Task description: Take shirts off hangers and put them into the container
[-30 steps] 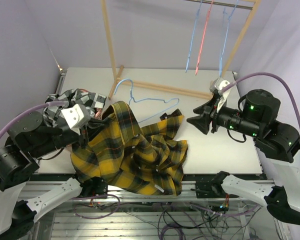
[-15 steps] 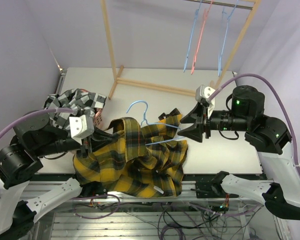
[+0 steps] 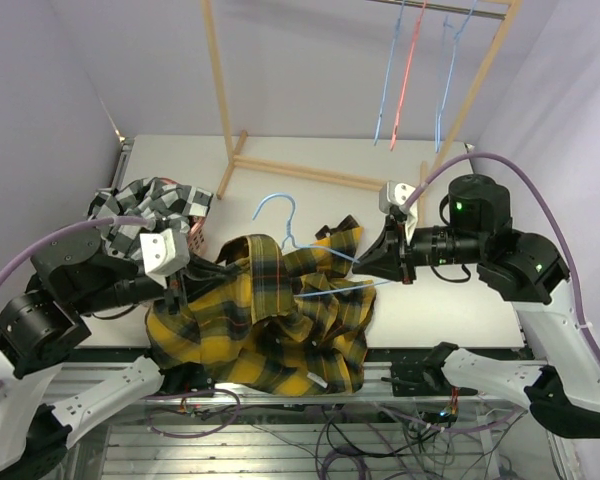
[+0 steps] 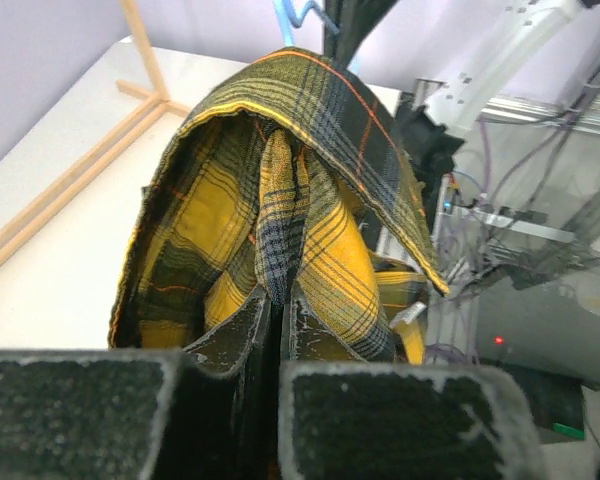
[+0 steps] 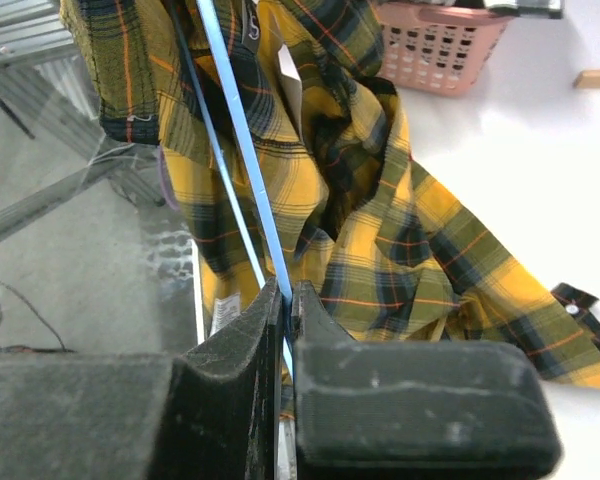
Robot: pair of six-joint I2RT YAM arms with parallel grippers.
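The yellow-and-black plaid shirt (image 3: 270, 325) lies bunched at the table's near edge, partly hanging over it. A light blue hanger (image 3: 280, 212) sticks up out of it, hook at the far side. My left gripper (image 3: 187, 280) is shut on a fold of the shirt (image 4: 310, 190), pinched between the fingertips (image 4: 277, 295). My right gripper (image 3: 378, 272) is shut on the hanger's thin blue wire (image 5: 242, 135), with the shirt (image 5: 400, 230) draped just beyond it. The black-and-white checked shirt (image 3: 145, 203) lies in the pink container (image 3: 196, 238), which also shows in the right wrist view (image 5: 440, 45).
A light wooden rack frame (image 3: 218, 90) stands at the back of the table. Two blue hangers (image 3: 383, 95) (image 3: 444, 95) and a pink-red hanger (image 3: 408, 75) hang from its rail. Cables and metal framing lie below the table's near edge.
My right gripper moved left to the shirt and shut on the blue hanger wire. The hanger shifted right. The left gripper stayed shut on the shirt.
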